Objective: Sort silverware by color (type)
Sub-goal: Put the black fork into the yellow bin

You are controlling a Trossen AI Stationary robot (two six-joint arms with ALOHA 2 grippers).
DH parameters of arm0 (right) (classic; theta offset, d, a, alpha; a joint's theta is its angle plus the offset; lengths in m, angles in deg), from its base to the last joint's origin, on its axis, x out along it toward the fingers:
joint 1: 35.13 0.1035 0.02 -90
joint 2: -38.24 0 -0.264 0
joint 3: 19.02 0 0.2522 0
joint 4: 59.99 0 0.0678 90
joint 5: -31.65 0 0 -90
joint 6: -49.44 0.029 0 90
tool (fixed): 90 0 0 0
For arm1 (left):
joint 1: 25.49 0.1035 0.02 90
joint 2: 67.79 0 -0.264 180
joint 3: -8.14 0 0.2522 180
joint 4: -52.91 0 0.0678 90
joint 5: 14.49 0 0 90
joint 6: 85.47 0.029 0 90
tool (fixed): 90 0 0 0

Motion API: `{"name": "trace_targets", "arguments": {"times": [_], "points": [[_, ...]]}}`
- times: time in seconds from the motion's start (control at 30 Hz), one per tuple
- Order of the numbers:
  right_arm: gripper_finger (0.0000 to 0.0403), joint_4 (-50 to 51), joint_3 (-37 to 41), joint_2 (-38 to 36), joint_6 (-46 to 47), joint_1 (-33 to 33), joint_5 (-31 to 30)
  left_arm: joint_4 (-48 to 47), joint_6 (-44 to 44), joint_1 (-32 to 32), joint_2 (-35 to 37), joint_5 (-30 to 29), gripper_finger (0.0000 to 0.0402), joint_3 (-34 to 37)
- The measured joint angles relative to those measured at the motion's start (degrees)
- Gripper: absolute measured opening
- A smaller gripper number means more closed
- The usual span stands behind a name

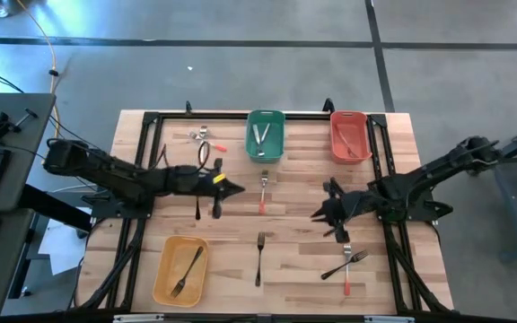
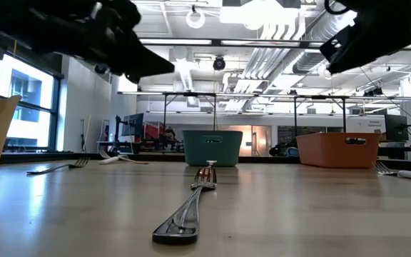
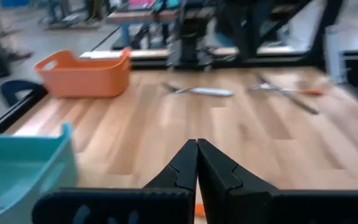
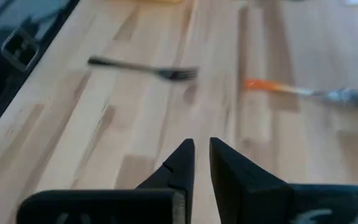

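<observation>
My left gripper (image 1: 237, 188) hangs shut above mid-table, just left of a red-handled fork (image 1: 263, 191). My right gripper (image 1: 316, 214) hovers right of centre with a narrow gap between its fingers (image 4: 202, 146) and holds nothing. A black fork (image 1: 259, 256) lies flat near the front; the right wrist view shows it (image 4: 145, 67) and the red-handled fork (image 4: 297, 90). More forks (image 1: 348, 263) lie crossed at the front right, and others (image 1: 205, 139) at the far left. The left wrist view shows shut fingertips (image 3: 197, 148) over bare wood.
A green bin (image 1: 265, 135) with white-handled forks and a red bin (image 1: 349, 135) stand at the far edge. A yellow bin (image 1: 180, 269) holding a black fork sits front left. Black frame rails run along the table's sides. A red-handled fork lies between the grippers.
</observation>
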Motion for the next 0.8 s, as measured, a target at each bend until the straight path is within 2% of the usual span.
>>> {"name": "trace_targets", "arguments": {"times": [0.17,0.37,0.6,0.8], "points": [[0.0035,8.5,-5.2,6.3,9.1,5.6,-0.3,5.6,-0.7,-3.5,0.7,-2.2,0.0001,4.4],[0.004,17.8,-11.2,15.9,17.7,12.8,-0.2,5.1,-3.0,-5.2,0.6,-6.0,0.0001,5.7],[0.0107,24.5,-16.8,26.6,27.6,20.4,0.8,5.4,-3.1,-6.0,0.6,-6.1,0.0001,5.7],[0.0153,30.0,-18.9,33.4,33.5,23.6,4.9,5.4,-4.1,-6.0,0.6,-6.1,0.0001,5.7]]}}
